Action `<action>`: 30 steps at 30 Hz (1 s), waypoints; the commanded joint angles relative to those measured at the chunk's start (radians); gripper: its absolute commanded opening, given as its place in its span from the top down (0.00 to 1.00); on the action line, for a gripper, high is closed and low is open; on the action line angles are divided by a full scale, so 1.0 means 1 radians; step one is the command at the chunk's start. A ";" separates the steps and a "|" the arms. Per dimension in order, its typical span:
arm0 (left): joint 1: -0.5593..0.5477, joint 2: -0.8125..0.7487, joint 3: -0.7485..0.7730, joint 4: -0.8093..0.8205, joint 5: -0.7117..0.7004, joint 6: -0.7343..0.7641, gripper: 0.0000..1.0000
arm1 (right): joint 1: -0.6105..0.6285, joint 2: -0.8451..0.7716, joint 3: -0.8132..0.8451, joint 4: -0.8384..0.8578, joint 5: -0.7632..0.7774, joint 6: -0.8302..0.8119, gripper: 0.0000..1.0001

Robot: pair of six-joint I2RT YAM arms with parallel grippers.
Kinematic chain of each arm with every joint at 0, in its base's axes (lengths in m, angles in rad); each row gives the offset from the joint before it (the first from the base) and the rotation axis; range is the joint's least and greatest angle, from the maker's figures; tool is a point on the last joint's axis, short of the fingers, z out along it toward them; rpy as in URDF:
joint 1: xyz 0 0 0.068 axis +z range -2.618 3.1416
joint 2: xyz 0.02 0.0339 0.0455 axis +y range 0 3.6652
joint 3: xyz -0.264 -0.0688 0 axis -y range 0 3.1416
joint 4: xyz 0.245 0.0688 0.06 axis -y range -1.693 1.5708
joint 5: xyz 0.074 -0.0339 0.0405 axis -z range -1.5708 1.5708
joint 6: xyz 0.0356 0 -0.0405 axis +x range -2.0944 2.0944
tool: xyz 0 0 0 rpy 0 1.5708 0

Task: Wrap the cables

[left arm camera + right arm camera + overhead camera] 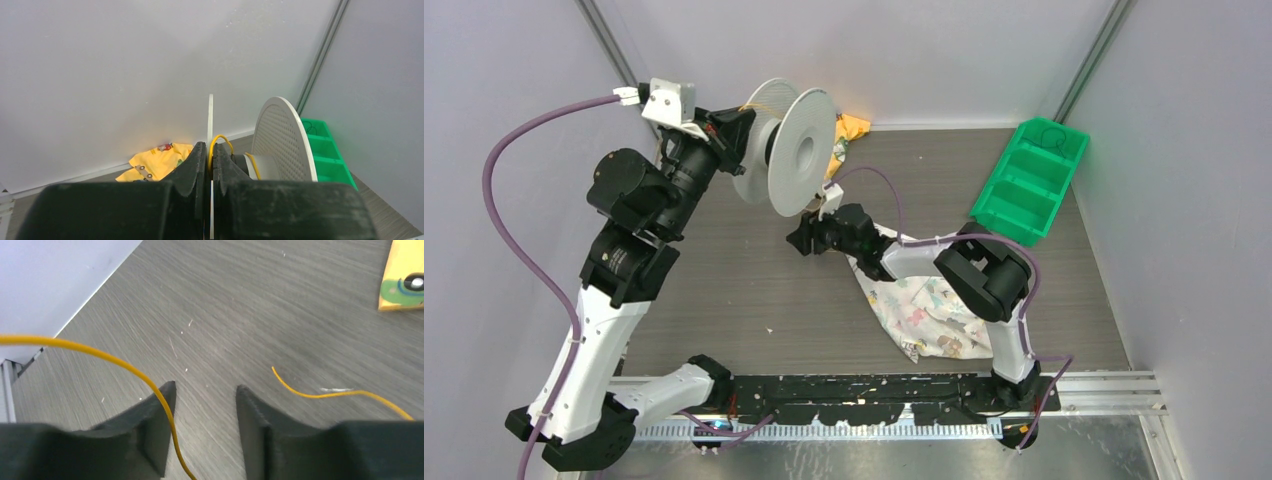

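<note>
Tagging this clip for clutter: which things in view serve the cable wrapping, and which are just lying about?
In use: white spool, yellow cable, left gripper clamping the spool's rim, open right gripper.
Lying about: green divided bin, yellow garment, patterned cloth.

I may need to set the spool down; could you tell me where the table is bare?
Bare tabletop lies between the left arm and the patterned cloth. A smaller patch sits between the right arm and the green bin. Crowded: around the spool and yellow cloth.
</note>
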 commanded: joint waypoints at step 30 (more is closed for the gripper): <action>0.002 0.210 -0.033 0.146 -0.583 0.075 0.99 | 0.204 -0.466 0.228 -0.852 -0.138 -0.223 0.99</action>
